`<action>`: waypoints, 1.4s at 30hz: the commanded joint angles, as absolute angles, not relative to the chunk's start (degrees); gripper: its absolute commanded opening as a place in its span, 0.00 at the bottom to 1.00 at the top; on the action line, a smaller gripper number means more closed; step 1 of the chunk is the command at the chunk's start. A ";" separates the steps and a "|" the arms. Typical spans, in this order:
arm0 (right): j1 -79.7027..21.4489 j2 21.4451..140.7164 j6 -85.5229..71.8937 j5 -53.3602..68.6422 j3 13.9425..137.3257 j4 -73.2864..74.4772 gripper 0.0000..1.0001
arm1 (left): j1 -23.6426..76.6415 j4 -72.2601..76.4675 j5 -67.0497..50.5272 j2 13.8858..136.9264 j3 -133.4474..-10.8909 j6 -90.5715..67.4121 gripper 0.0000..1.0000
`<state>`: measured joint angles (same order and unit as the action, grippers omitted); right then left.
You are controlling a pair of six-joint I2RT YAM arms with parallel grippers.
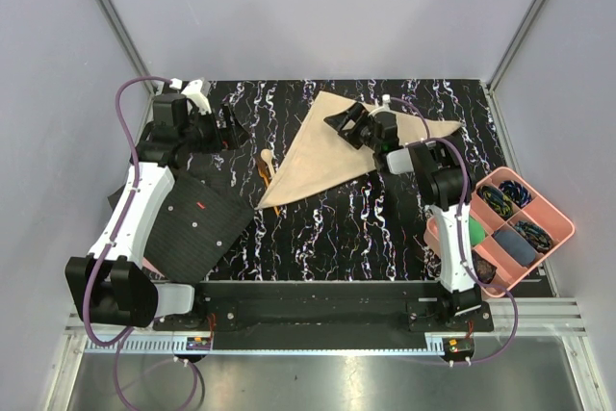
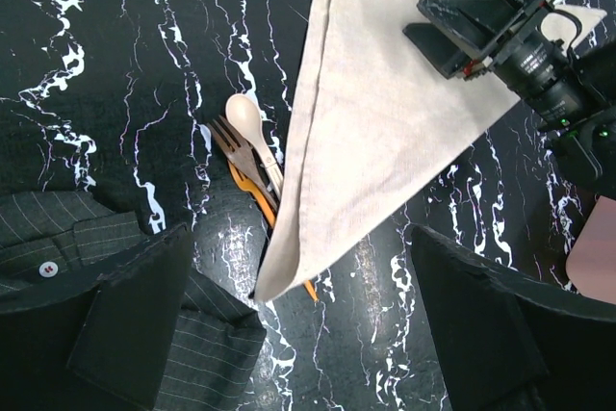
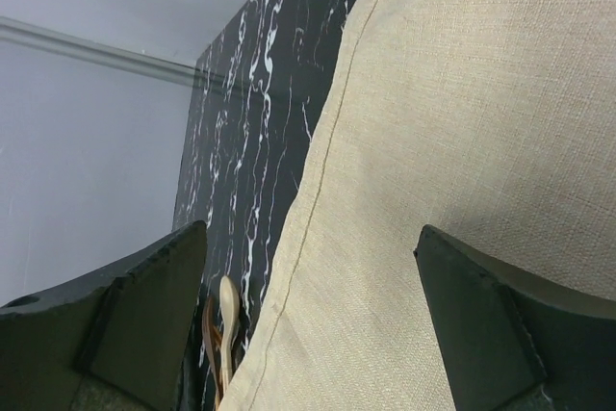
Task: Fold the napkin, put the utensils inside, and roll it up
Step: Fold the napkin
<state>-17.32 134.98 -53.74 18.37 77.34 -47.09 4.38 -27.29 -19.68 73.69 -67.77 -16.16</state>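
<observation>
Jaws spread, the right arm [image 1: 445,194] reaches out above the napkin [image 1: 318,156].

Ahead of the left end effector [image 2: 298,243], the napkin [image 2: 385,122] edge overlaps the utensils [image 2: 252,156], hiding their right-hand portions. The right end effector [image 1: 351,127] conceals the napkin centre beneath it. The contents of the pink tray [image 1: 544,198] are too small to identify.

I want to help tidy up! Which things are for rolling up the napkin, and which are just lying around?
For the job: napkin, pale spoon, brown fork, orange stick.

Just lying about: dark pinstriped garment, pink tray of small coloured bits.
</observation>
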 commanded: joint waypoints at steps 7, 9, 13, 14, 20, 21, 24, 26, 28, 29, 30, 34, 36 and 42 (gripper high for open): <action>-17.05 128.85 -49.40 23.37 65.40 -39.38 0.98 | 4.13 -23.99 -21.88 73.30 -67.06 -16.70 0.97; -17.05 127.97 -49.13 23.99 64.25 -39.11 0.97 | 4.13 -23.91 -22.06 73.48 -66.97 -16.79 0.97; -17.05 127.00 -47.64 26.36 62.06 -38.76 0.97 | 4.13 -23.64 -22.41 73.39 -66.88 -16.44 0.97; -17.05 126.31 -47.29 26.72 61.96 -38.06 0.96 | 4.22 -23.56 -22.41 73.04 -66.71 -16.35 0.97; -17.49 119.54 -42.55 27.51 62.40 -31.30 0.95 | 4.22 -23.12 -21.10 71.55 -66.45 -15.56 0.97; -17.58 118.49 -40.62 27.07 63.45 -29.90 0.95 | 4.22 -23.12 -20.14 71.37 -66.36 -15.30 0.97; -18.37 115.14 -36.06 25.15 68.00 -22.87 0.95 | 4.22 -23.20 -19.07 70.93 -66.36 -14.77 0.97; -18.37 115.05 -34.29 24.44 71.44 -17.15 0.95 | 4.22 -23.20 -19.07 70.58 -66.36 -14.85 0.97; -18.37 116.79 -32.79 24.08 76.27 -14.51 0.95 | 4.22 -23.12 -19.25 70.49 -66.36 -14.94 0.97; -18.37 117.59 -32.70 23.91 77.68 -13.81 0.96 | 4.22 -23.20 -19.34 70.58 -66.36 -15.03 0.97; -18.37 118.47 -32.96 23.91 80.57 -12.93 0.95 | 4.22 -23.12 -19.42 70.49 -66.36 -15.03 0.97; -18.54 123.39 -35.50 24.79 83.14 -11.51 0.95 | 4.22 -23.12 -19.34 70.14 -66.36 -15.03 0.97; -18.72 124.62 -36.38 25.31 82.62 -11.69 0.95 | 4.22 -23.12 -19.16 70.05 -66.36 -15.03 0.97; -18.90 125.86 -37.53 26.10 78.76 -11.78 0.95 | 4.22 -23.12 -20.04 70.58 -66.45 -15.47 0.97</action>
